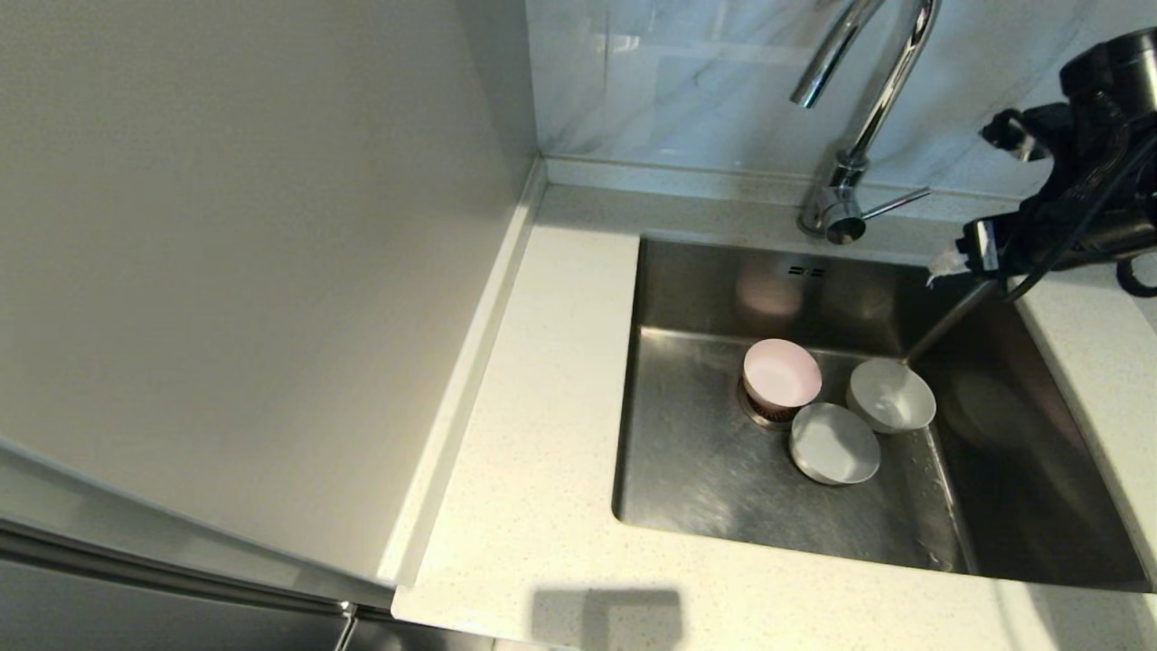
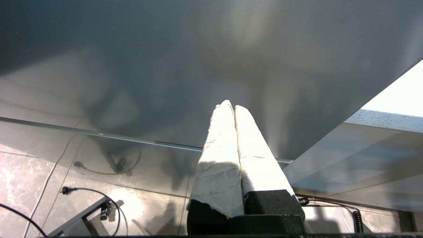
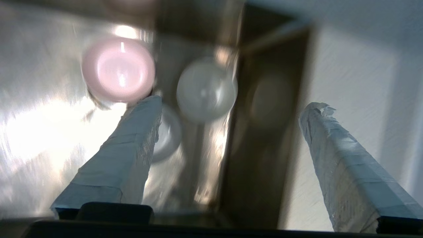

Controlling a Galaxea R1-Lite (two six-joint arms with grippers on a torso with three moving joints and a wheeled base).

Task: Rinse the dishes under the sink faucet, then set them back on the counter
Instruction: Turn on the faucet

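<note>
Three small bowls lie in the sink (image 1: 687, 271): a pale pink bowl (image 1: 782, 372) over the drain, a grey-white bowl (image 1: 834, 443) in front of it, and a white bowl (image 1: 890, 395) to their right. The right wrist view shows the pink bowl (image 3: 118, 69), the white bowl (image 3: 206, 89) and the grey-white bowl (image 3: 168, 132) half behind one finger. My right gripper (image 3: 233, 104) hangs open above the sink's right rim, holding nothing. The chrome faucet (image 1: 868, 108) stands behind the sink. No water shows at its spout. My left gripper (image 2: 230, 105) is shut and empty, parked low by the cabinet front.
The speckled counter (image 1: 542, 407) runs left of and in front of the sink. A tall beige side panel (image 1: 226, 271) walls off the left. The faucet's thin lever (image 1: 895, 203) points right, towards my right arm (image 1: 1076, 181). Cables lie on the floor (image 2: 82, 191).
</note>
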